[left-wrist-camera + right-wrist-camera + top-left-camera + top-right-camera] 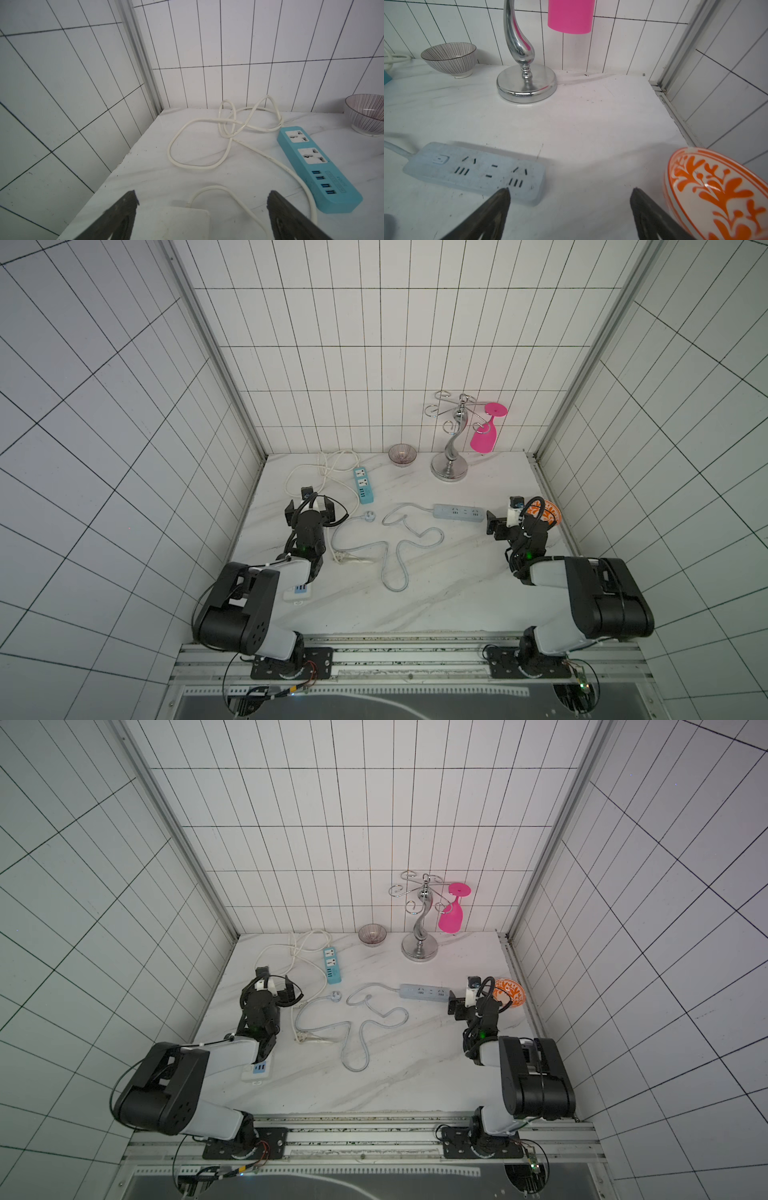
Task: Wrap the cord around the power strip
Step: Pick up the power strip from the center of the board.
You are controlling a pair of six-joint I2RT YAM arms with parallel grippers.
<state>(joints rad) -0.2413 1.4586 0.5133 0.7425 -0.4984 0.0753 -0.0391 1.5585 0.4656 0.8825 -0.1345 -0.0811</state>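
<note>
**Right gripper** [571, 207]: the jaws stand apart with nothing between them. Bare table [591, 128] and the right end of the power strip show in the gap. In the right wrist view one finger [500, 205] overlaps the near edge of the power strip [473, 170]. Whether it touches the strip cannot be told from this angle. An orange bowl [716, 193] sits just beside the other finger, on the right.

**Left gripper** [202, 207]: the jaws stand apart and hold nothing. Beneath the gap lies the end of a white strip [187, 220], with its white cable [199, 166] looped on the table beyond.

**Power strip** [459, 513]: it lies flat, right of centre, sockets up, with its long axis running left to right. Its right end is just beside the right gripper [496, 524].

**Cord** [395, 590]: it leaves the left end of the strip and lies loose on the table in several bends toward the near side. It ends at a plug [368, 515] left of centre, near the left gripper [309, 510]. No turn of it goes around the strip.

**Surroundings:**
- A turquoise strip [363, 485] lies far left.
- A striped bowl [402, 455] stands at the far wall.
- A chrome stand [449, 466] stands to the right of the striped bowl, and a pink glass [484, 439] hangs on it upside down.
</note>
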